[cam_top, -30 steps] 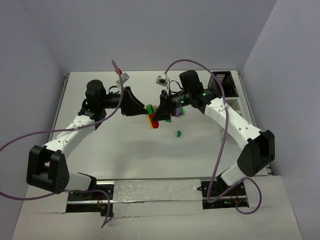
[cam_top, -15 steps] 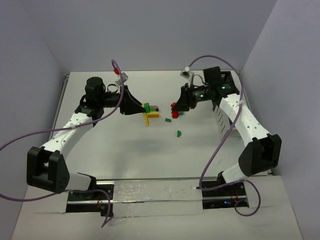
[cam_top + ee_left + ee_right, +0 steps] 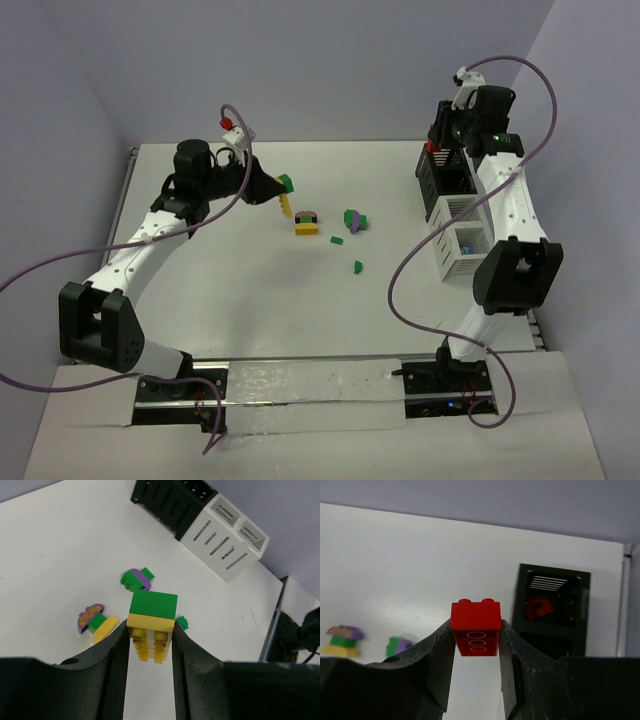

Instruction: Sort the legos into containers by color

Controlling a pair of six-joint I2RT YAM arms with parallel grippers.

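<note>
My left gripper [image 3: 150, 647] is shut on a stack of two legos, a green brick on a yellow one [image 3: 152, 622], held above the table at the back left [image 3: 284, 186]. My right gripper [image 3: 476, 642] is shut on a red lego [image 3: 475, 628], raised at the back right [image 3: 447, 133] beside the black section [image 3: 551, 605] of the containers; a red piece [image 3: 538, 607] lies inside it. The white compartments [image 3: 461, 232] run toward the front. Loose legos lie mid-table: a yellow-and-purple one [image 3: 307, 222], a purple-and-green one [image 3: 352, 219] and two small green ones [image 3: 337, 239], [image 3: 357, 266].
The container rack stands along the right edge of the table [image 3: 250, 300], close to the right wall. Purple cables [image 3: 420, 250] loop from both arms over the table. Grey walls close in the back and both sides.
My right gripper has carried the red lego from the middle of the table up to the back right, over the black section. My left gripper has drawn back left with the green-and-yellow stack.
</note>
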